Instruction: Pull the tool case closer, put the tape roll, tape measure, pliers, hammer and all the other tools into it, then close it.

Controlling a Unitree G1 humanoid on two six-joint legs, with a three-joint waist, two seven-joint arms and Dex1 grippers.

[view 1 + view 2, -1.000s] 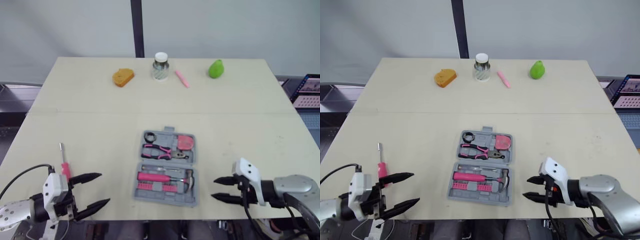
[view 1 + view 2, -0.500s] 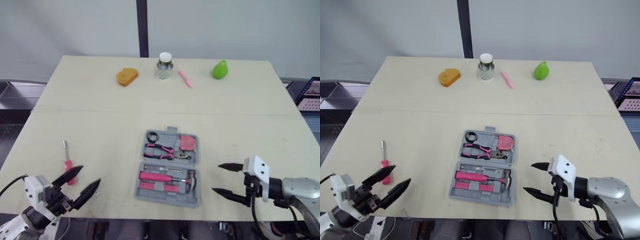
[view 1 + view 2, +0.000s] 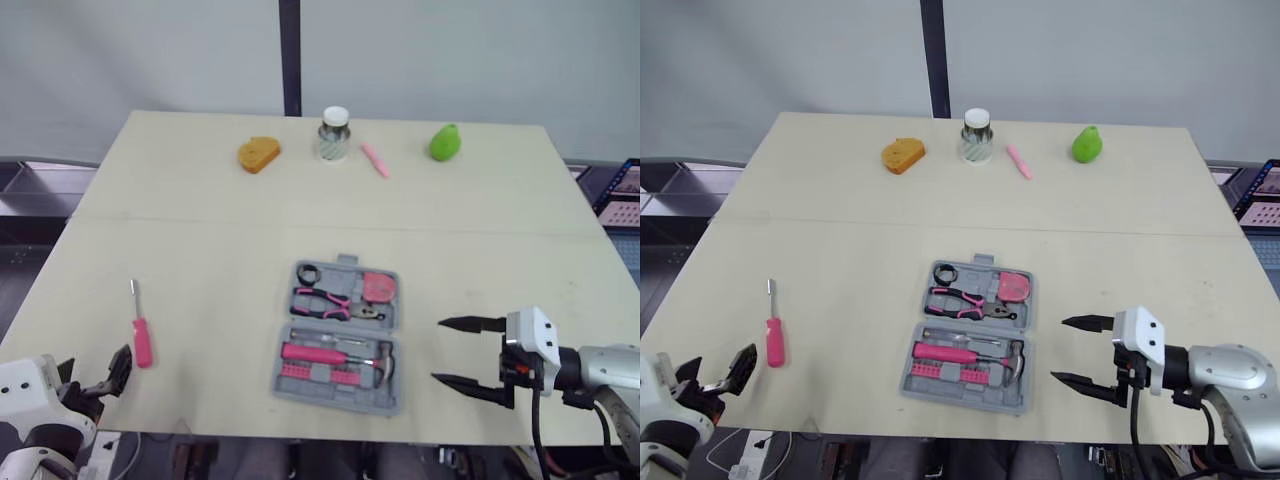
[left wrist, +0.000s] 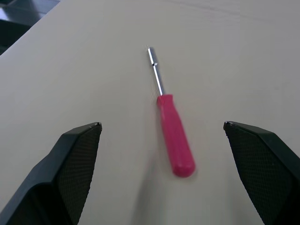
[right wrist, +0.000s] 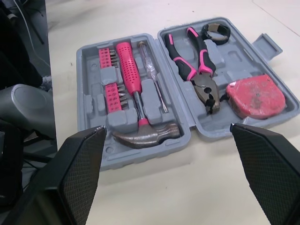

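Left wrist view: the left gripper [image 4: 161, 125] stands with its two black fingers spread wide and nothing between them; it hangs at the near left corner of the table [image 3: 200, 250]. A pink-handled screwdriver [image 4: 174, 140] lies flat on the table top just beyond that gripper, apart from both fingers, shaft pointing to the far side. Right of it, near the middle of the table and toward the near edge, the grey tool case [image 5: 243, 61] lies open and flat, well apart from the screwdriver. Its far half holds the black tape roll [image 5: 216, 32], the pink-handled pliers [image 5: 197, 61] and the pink tape measure [image 5: 255, 96]. Its near half holds the pink-handled hammer [image 5: 136, 93], a row of pink bits [image 5: 110, 70] and a thin clear-handled driver [image 5: 152, 77]. Just right of the case the right gripper [image 3: 437, 350] is held over the table, fingers pointing left at the case, parted wide, empty, not touching it. Along the far edge, left to right: an orange block [image 3: 258, 154], a white-capped jar [image 3: 335, 134], a pink pen [image 3: 376, 159] and a green pear-shaped object [image 3: 444, 141]
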